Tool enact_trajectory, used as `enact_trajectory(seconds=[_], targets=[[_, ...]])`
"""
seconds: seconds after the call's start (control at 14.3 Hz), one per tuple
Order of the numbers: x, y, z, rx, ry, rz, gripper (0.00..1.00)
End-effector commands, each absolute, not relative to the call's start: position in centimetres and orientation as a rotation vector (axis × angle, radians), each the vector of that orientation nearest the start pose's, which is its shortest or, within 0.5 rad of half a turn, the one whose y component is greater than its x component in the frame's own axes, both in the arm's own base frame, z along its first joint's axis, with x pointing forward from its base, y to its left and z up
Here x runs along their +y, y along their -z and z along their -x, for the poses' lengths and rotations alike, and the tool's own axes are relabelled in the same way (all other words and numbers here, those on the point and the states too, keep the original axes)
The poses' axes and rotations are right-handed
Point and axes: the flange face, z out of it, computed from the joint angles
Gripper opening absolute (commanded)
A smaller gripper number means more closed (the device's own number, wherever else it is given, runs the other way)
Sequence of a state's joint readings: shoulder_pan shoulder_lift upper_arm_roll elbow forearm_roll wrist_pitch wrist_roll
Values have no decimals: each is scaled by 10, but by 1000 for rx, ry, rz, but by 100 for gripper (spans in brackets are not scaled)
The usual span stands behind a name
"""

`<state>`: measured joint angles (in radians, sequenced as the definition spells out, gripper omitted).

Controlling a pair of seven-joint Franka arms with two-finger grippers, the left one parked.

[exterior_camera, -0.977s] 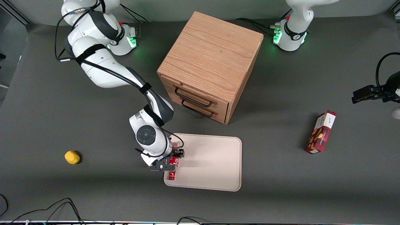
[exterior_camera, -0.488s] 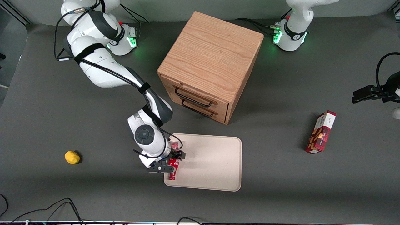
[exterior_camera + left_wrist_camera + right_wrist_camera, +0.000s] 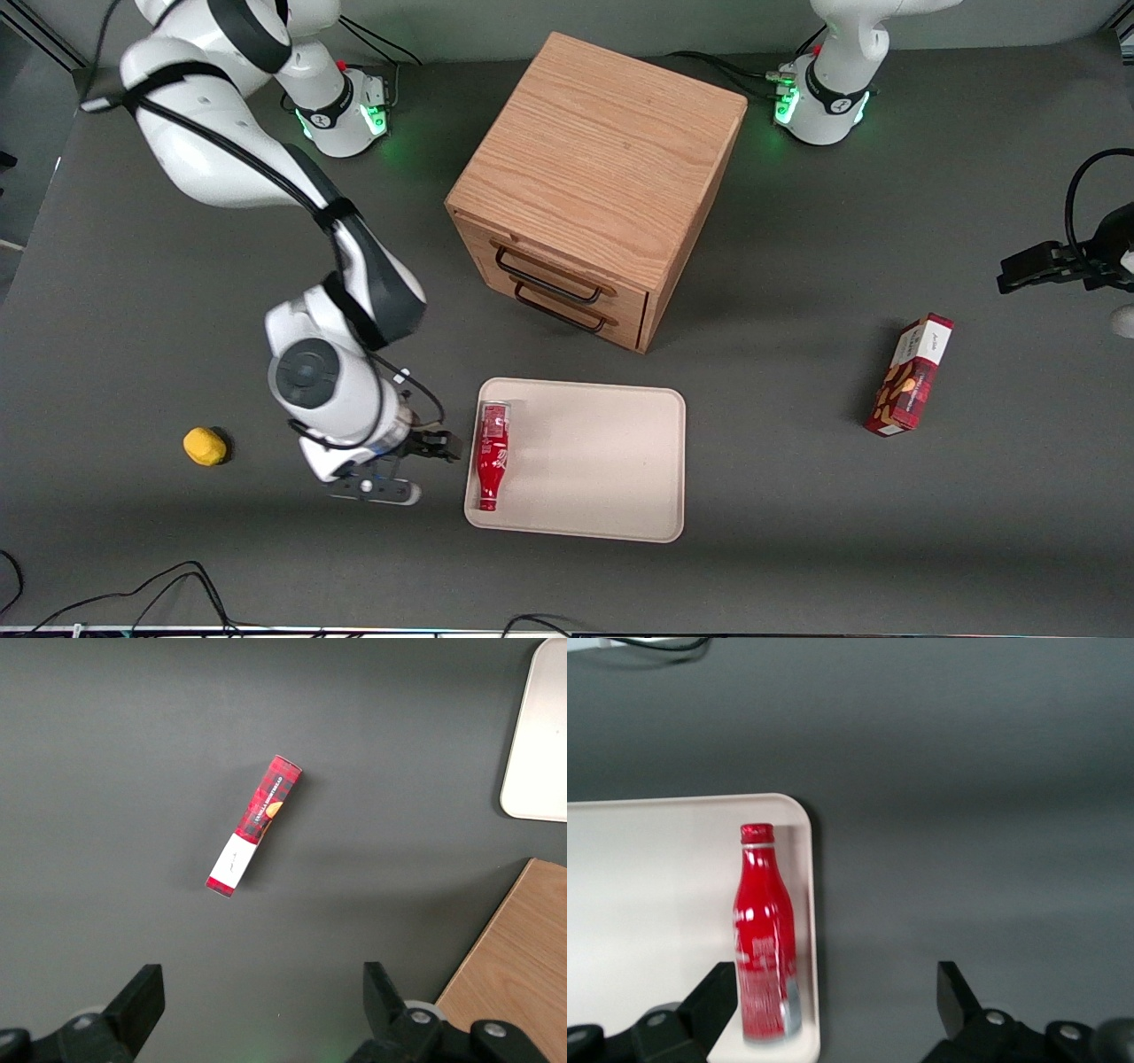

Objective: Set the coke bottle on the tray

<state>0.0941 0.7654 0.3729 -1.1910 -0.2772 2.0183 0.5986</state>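
Observation:
The coke bottle (image 3: 490,455) is a slim red bottle with white marks. It lies on its side on the pale tray (image 3: 602,461), along the tray's edge nearest the working arm, its neck pointing toward the front camera. It also shows in the right wrist view (image 3: 764,930) on the tray (image 3: 647,904). My right gripper (image 3: 406,468) is open and empty. It hovers over the bare table just beside that edge of the tray, apart from the bottle.
A wooden two-drawer cabinet (image 3: 594,186) stands farther from the front camera than the tray. A yellow lemon-like object (image 3: 204,446) lies toward the working arm's end. A red snack box (image 3: 910,374) lies toward the parked arm's end, also in the left wrist view (image 3: 254,825).
My gripper has let go of the bottle, which now lies on the tray. The gripper has opened and drawn back off the tray toward the working arm's end.

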Motion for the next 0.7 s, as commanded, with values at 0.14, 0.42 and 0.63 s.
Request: enact_trajectory(seconds=[0.14,0.42,0.63], targets=[[148,-465,-661,180,74,3077,100],[73,-519,-598,149,96,3070,100],[40,-547,-552,194,125,3074,100]])
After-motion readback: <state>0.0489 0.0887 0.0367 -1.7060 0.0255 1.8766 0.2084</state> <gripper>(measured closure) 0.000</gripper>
